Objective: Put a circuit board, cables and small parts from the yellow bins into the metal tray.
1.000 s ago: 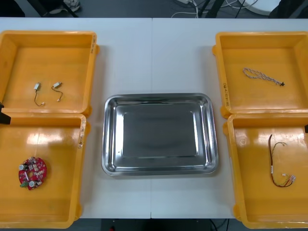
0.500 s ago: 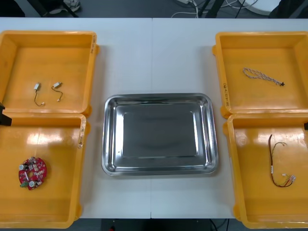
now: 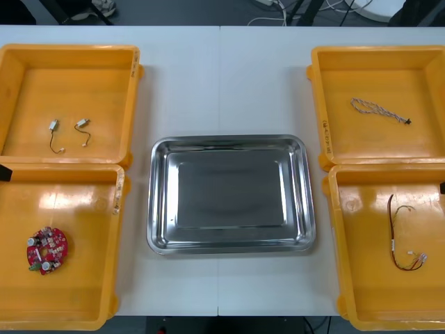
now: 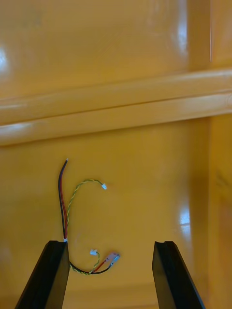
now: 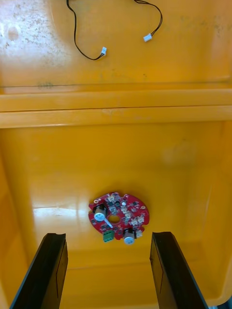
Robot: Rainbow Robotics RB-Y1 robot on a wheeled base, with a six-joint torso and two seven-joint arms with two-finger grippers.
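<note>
Left gripper [image 5: 107,235] spread over circuit board [image 5: 118,217]; dark sliver [image 3: 4,171] at table's left edge shrank. Right gripper [image 4: 110,243] spread over red and yellow cable [image 4: 64,207].

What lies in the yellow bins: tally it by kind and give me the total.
round red circuit board: 1
twisted blue and white cable: 1
red and yellow cable: 1
small metal parts with black cables: 2
Total: 5
</note>
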